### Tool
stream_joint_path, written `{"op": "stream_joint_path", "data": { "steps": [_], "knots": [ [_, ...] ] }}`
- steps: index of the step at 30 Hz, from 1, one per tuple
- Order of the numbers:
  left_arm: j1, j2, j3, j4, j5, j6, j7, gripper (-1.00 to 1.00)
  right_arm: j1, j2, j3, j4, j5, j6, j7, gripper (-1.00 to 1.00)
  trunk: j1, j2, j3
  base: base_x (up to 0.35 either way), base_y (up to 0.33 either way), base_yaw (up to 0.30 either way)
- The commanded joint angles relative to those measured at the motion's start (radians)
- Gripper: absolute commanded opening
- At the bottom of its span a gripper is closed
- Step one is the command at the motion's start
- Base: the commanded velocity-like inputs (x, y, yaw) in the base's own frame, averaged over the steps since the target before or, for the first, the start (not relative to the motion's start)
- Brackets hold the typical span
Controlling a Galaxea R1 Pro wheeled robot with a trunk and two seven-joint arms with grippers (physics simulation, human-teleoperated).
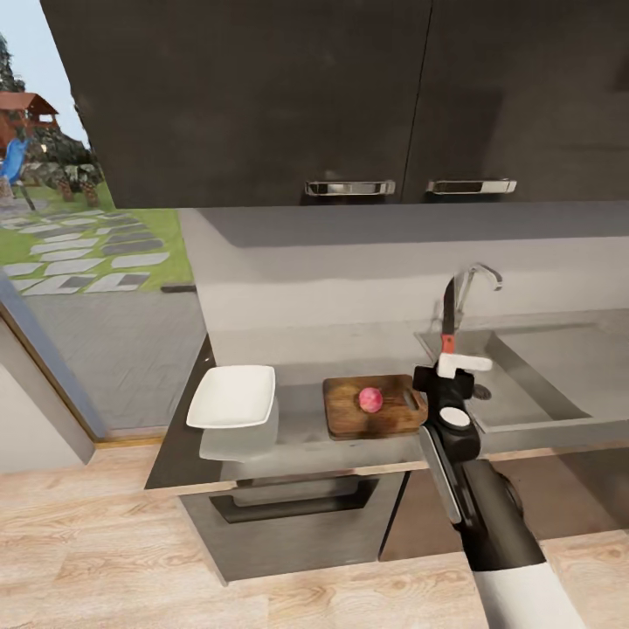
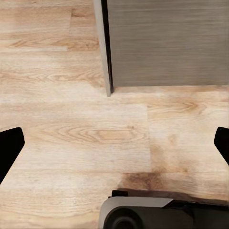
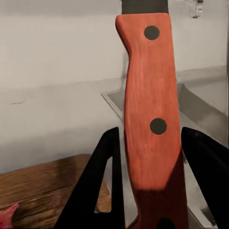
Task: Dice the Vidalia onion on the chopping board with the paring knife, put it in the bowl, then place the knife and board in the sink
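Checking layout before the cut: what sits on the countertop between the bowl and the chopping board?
Nothing; in the head view bare grey countertop separates the bowl from the chopping board.

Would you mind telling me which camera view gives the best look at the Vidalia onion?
The head view: the whole Vidalia onion sits uncut on the chopping board. The right wrist view catches just a red sliver of it at the frame edge, beside the paring knife handle. The left wrist view faces the floor.
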Motion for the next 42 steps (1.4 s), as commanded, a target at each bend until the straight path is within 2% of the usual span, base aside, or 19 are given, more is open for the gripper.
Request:
{"op": "stream_joint_path", "data": {
  "steps": [1, 2, 3, 4, 6, 9, 11, 14, 17, 23, 25, 28, 30, 33, 39, 42],
  "knots": [
    [0.000, 0.000, -0.002, -0.001, 0.005, -0.001, 0.002, 1.00, 0.016, 0.000, 0.014, -0.014, 0.032, 0.006, 0.004, -1.00, 0.001, -0.002, -0.002, 0.000, 0.000, 0.000],
    [0.000, 0.000, -0.002, 0.000, 0.005, -0.001, 0.002, 1.00, 0.031, -0.001, 0.028, -0.026, 0.058, 0.005, 0.010, -1.00, 0.001, -0.002, -0.002, 0.000, 0.000, 0.000],
    [0.000, 0.000, -0.002, 0.001, 0.005, -0.001, 0.002, 1.00, 0.063, -0.002, 0.068, -0.051, 0.094, 0.001, 0.017, -1.00, 0.001, -0.002, -0.002, 0.000, 0.000, 0.000],
    [0.000, 0.000, -0.002, 0.001, 0.005, -0.001, 0.002, 1.00, 0.073, -0.003, 0.081, -0.056, 0.101, 0.000, 0.019, -1.00, 0.001, -0.002, -0.002, 0.000, 0.000, 0.000],
    [0.000, 0.000, -0.002, 0.001, 0.005, -0.001, 0.002, 1.00, 0.091, -0.016, 0.095, -0.063, 0.108, -0.001, 0.020, -1.00, 0.001, -0.002, -0.002, 0.000, 0.000, 0.000],
    [0.000, 0.000, -0.002, 0.001, 0.005, -0.001, 0.002, 1.00, 0.107, -0.062, 0.123, -0.072, 0.112, -0.005, 0.020, -1.00, 0.001, -0.002, -0.002, 0.000, 0.000, 0.000],
    [0.000, 0.000, -0.002, 0.002, 0.005, -0.001, 0.002, 1.00, 0.113, -0.085, 0.164, -0.076, 0.113, -0.007, 0.018, -1.00, 0.001, -0.002, -0.002, 0.000, 0.000, 0.000],
    [0.000, 0.000, -0.002, 0.002, 0.005, -0.001, 0.002, 1.00, 0.121, -0.126, 0.257, -0.080, 0.123, -0.007, 0.004, -1.00, 0.001, -0.002, -0.002, 0.000, 0.000, 0.000],
    [0.000, 0.000, -0.002, 0.002, 0.005, -0.001, 0.002, 1.00, 0.123, -0.144, 0.296, -0.081, 0.127, -0.004, -0.017, -1.00, 0.001, -0.002, -0.002, 0.000, 0.000, 0.000],
    [0.000, 0.000, -0.002, 0.003, 0.005, -0.001, 0.002, 1.00, 0.124, -0.152, 0.315, -0.082, 0.135, 0.002, -0.034, -1.00, 0.001, -0.002, -0.002, 0.000, 0.000, 0.000],
    [0.000, 0.000, -0.002, 0.003, 0.005, -0.001, 0.002, 1.00, 0.124, -0.151, 0.329, -0.081, 0.192, 0.036, -0.035, -1.00, 0.001, -0.002, -0.002, -0.018, -0.078, 0.000],
    [0.000, 0.000, -0.002, 0.003, 0.005, -0.001, 0.003, 1.00, 0.124, -0.151, 0.367, -0.080, 0.240, 0.070, -0.036, -1.00, 0.001, -0.002, -0.002, -0.068, -0.187, 0.000],
    [0.000, 0.000, -0.002, 0.003, 0.005, 0.000, 0.003, 1.00, 0.124, -0.150, 0.391, -0.080, 0.256, 0.083, -0.036, -1.00, 0.001, -0.002, -0.002, -0.098, -0.250, 0.000],
    [0.000, 0.000, -0.002, 0.004, 0.006, 0.000, 0.003, 1.00, 0.126, -0.149, 0.406, -0.080, 0.263, 0.101, -0.036, -1.00, 0.001, -0.002, -0.002, -0.107, -0.269, 0.000],
    [0.000, 0.000, -0.002, 0.011, 0.005, 0.000, 0.003, 1.00, 0.128, -0.149, 0.468, -0.080, 0.267, 0.149, -0.036, -1.00, 0.001, -0.002, -0.002, -0.111, -0.277, 0.000],
    [0.000, 0.000, -0.002, 0.012, 0.005, 0.000, 0.003, 1.00, 0.128, -0.150, 0.480, -0.078, 0.267, 0.161, -0.037, -1.00, 0.001, -0.002, -0.002, -0.112, -0.279, 0.000]
  ]
}}
